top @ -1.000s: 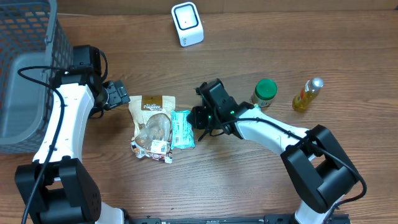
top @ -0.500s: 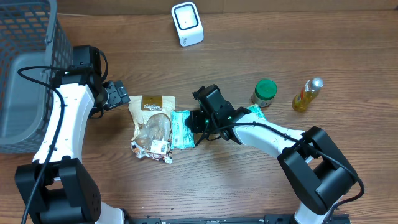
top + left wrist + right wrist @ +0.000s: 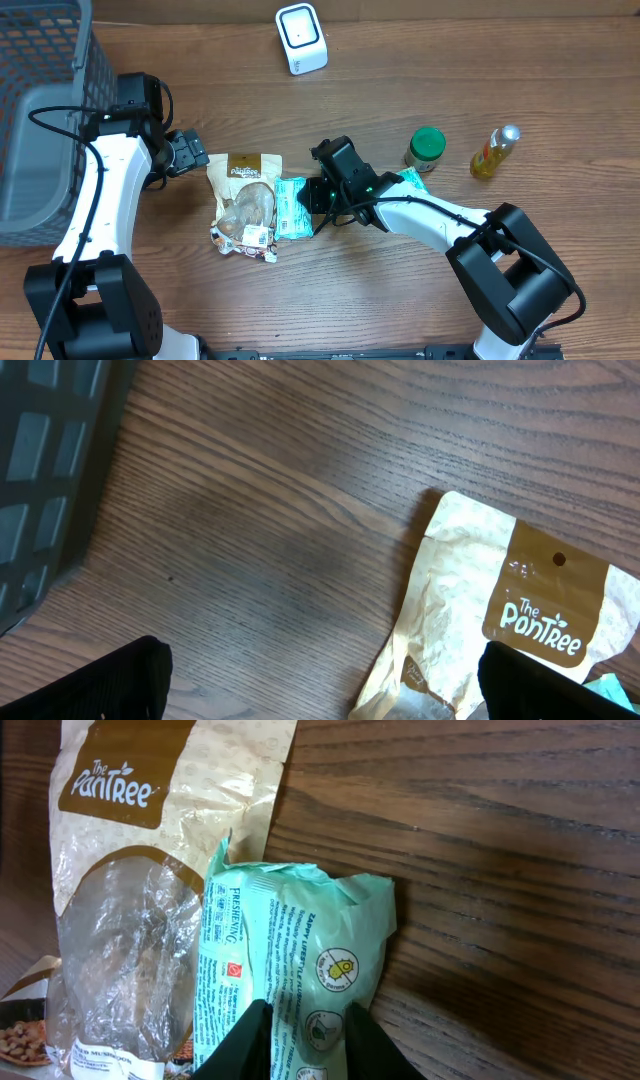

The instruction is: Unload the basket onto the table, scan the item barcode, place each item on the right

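A mint-green tissue pack (image 3: 292,208) (image 3: 290,940) lies flat on the table beside a brown-and-cream Pantree pouch (image 3: 244,185) (image 3: 130,860). My right gripper (image 3: 313,195) (image 3: 308,1012) is part open at the pack's right side, with both black fingers at the wrapper. No barcode shows on the pack in any view. The white scanner (image 3: 301,38) stands at the back of the table. My left gripper (image 3: 193,155) (image 3: 325,690) hangs open at the pouch's upper left corner (image 3: 470,590), holding nothing.
A grey mesh basket (image 3: 40,110) (image 3: 45,470) fills the left side. A small snack packet (image 3: 245,240) lies under the pouch. A green-lidded jar (image 3: 427,146) and a yellow oil bottle (image 3: 494,152) stand at the right, with another green pack (image 3: 414,180) under my right arm.
My right gripper has closed a little at the green tissue pack's right side. The left arm has not moved.
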Controlling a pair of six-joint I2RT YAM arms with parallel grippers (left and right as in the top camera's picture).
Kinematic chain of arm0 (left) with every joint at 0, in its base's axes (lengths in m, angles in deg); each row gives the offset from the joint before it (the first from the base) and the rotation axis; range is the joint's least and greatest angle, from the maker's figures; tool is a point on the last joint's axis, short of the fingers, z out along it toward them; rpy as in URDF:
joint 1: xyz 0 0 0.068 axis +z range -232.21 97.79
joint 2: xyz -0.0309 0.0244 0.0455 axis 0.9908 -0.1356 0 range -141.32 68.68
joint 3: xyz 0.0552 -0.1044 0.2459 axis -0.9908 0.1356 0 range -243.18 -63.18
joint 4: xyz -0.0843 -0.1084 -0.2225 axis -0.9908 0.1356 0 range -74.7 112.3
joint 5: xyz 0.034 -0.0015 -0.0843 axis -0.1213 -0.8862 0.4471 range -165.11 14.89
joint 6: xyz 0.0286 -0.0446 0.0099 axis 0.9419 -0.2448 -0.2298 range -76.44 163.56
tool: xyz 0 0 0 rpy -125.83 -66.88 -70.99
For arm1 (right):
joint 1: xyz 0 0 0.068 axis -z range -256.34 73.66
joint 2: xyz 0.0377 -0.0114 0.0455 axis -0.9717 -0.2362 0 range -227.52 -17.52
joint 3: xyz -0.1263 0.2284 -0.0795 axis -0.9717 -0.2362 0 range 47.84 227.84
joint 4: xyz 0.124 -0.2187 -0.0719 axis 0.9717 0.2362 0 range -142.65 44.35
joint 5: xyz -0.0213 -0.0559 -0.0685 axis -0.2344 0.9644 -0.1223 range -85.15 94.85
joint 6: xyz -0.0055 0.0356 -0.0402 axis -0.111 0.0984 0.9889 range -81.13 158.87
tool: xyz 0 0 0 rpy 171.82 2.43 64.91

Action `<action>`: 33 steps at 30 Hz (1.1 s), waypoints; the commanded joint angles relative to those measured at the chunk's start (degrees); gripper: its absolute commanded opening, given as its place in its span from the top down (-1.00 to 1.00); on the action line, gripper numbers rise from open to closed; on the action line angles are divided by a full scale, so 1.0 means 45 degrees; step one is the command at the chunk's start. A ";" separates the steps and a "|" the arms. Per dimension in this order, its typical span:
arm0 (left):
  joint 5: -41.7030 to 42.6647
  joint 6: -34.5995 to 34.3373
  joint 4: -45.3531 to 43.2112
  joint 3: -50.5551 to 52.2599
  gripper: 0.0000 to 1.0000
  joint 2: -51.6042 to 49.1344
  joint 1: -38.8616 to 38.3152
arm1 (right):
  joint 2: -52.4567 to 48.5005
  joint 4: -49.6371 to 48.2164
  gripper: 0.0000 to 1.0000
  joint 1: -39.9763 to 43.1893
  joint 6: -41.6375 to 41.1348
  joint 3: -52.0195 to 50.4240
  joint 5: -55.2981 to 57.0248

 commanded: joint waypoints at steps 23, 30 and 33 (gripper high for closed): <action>0.0015 0.0282 -0.0005 -0.0068 -0.99 0.0287 -0.0010 | -0.0529 -0.0219 0.93 -0.0019 -0.0044 -0.0146 -0.0267; 0.0015 0.0282 0.0000 -0.0068 -0.99 0.0287 -0.0005 | -0.0408 -0.0160 0.93 0.0359 -0.0151 -0.0112 -0.0262; 0.0015 0.0282 0.0000 -0.0068 -0.99 0.0287 -0.0005 | -0.0301 0.0175 0.93 0.0840 -0.0695 -0.0112 -0.0257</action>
